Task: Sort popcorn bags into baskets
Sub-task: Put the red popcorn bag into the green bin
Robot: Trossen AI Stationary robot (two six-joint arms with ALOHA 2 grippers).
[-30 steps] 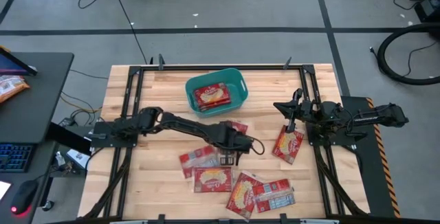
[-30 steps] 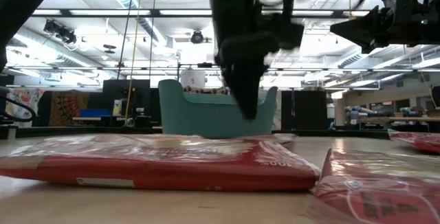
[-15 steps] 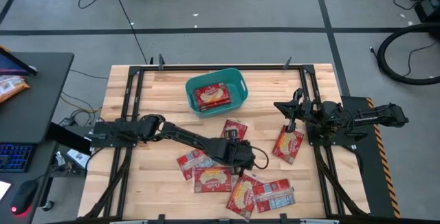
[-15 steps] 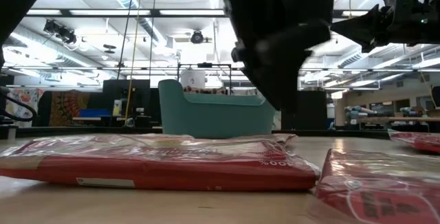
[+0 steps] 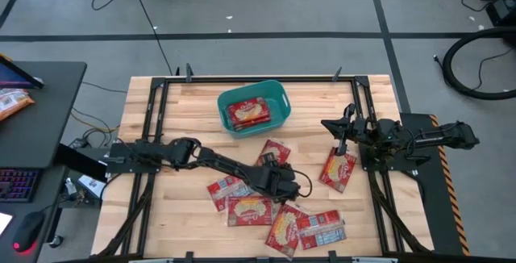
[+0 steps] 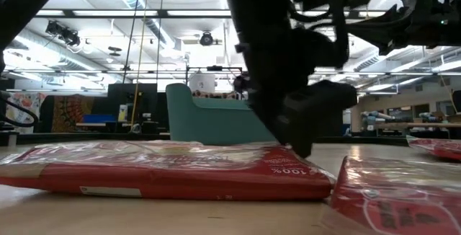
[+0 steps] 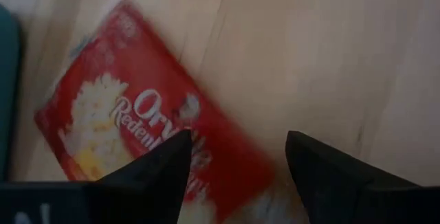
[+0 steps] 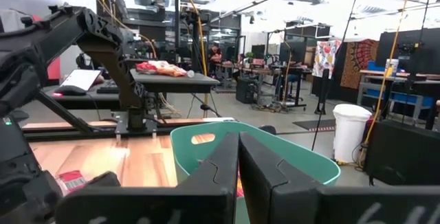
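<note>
Several red popcorn bags lie flat on the wooden table; one (image 5: 248, 112) lies in the teal basket (image 5: 278, 96) at the far middle. My left gripper (image 5: 282, 184) is open and low over the table's middle, just near of one bag (image 5: 274, 152). In the left wrist view that bag (image 7: 137, 141) lies face up, its end between my open fingers (image 7: 237, 162). The low view shows the gripper (image 6: 299, 145) down at the level of a bag's top (image 6: 166, 166). My right gripper (image 5: 330, 126) is shut and waits above the right side, beside another bag (image 5: 339, 169). My left gripper comes from above, pointing down, with one finger (image 7: 165, 172) over the bag's end (image 7: 227, 165) and the other (image 7: 323, 176) over bare wood. Whether a finger touches the bag, I cannot tell.
More bags crowd the near middle (image 5: 250, 209), (image 5: 282, 227), (image 5: 322, 227), with one at the left of them (image 5: 226, 189). Black frame rails (image 5: 153, 110) run along the table's left and right sides. Bare wood shows at the far left and far right.
My left gripper has moved toward the near edge and a little right, away from the basket, and has come down close to the table. The bags and the right arm have stayed still.
</note>
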